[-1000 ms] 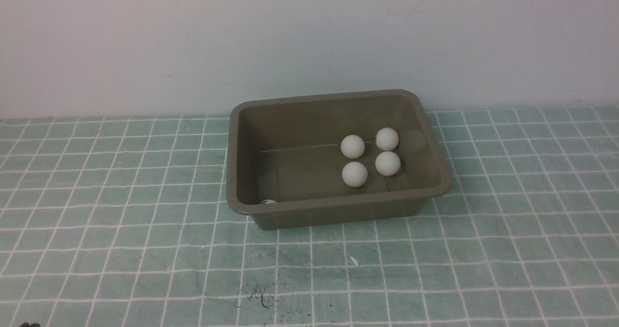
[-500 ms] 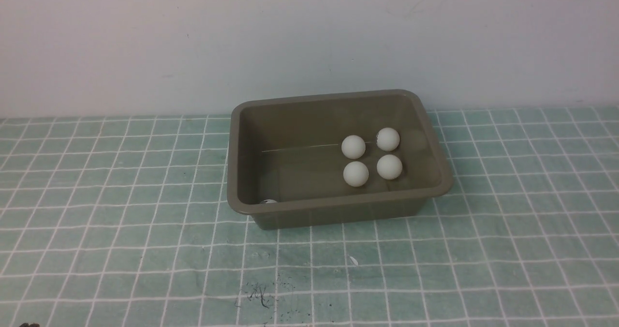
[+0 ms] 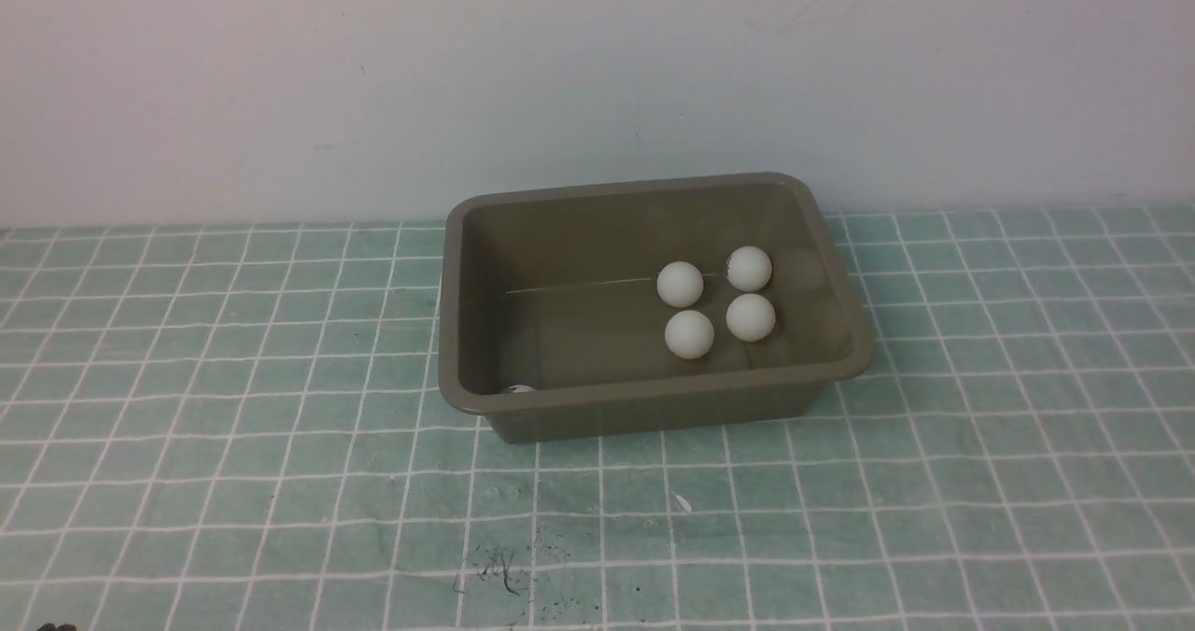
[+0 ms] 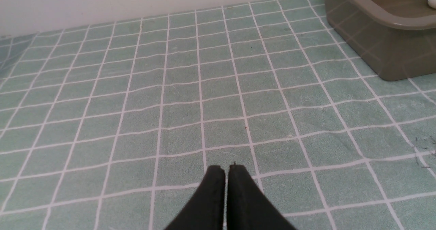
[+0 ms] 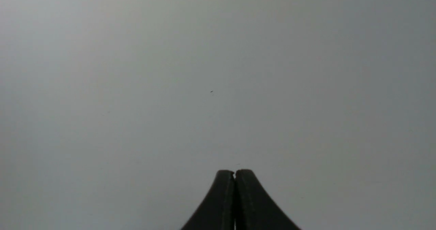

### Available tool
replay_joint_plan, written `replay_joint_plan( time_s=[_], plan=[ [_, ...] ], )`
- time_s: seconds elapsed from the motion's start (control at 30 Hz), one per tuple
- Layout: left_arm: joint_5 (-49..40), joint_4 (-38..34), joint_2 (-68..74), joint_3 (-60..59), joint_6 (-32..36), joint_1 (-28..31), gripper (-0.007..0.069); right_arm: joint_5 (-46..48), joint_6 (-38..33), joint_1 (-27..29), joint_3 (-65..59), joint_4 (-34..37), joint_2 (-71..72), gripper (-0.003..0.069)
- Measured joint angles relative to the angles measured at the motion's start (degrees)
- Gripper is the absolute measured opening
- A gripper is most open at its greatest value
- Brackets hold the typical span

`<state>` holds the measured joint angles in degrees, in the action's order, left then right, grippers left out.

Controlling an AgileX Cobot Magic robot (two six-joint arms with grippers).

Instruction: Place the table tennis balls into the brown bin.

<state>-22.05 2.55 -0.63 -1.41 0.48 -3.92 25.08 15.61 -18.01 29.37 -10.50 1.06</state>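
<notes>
Balls [image 3: 715,301] all sit in bin [image 3: 653,402], right half; left gripper [image 4: 226,168] and right gripper [image 5: 234,173] fingers together, empty; risk: bumping bin rolls them.

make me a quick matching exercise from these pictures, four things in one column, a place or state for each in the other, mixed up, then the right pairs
1. white balls
2. brown bin
3. left gripper
4. right gripper

a. shut, facing a plain grey surface
b. shut, above the checked cloth
c. lying inside the bin
d. standing on the checked cloth near the wall

Pairs: 1-c, 2-d, 3-b, 4-a
</notes>
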Motion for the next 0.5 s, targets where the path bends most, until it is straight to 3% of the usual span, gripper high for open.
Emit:
replay_joint_plan(
  time_s=[0.1, 0.23, 0.5],
  plan=[
    [0.0, 0.1, 0.0, 0.0, 0.0, 0.0, -0.0005, -0.5, -6.4, 0.0, -1.5, 5.6, 0.0, -0.0015],
    [0.0, 0.1, 0.0, 0.0, 0.0, 0.0, -0.0005, -1.2, -7.6, 0.1, -4.8, 6.4, 0.0, -0.0015],
    [0.0, 0.1, 0.0, 0.0, 0.0, 0.0, -0.0005, -1.4, -8.0, 15.6, -22.6, 5.6, 0.0, -0.0015]
  ],
)
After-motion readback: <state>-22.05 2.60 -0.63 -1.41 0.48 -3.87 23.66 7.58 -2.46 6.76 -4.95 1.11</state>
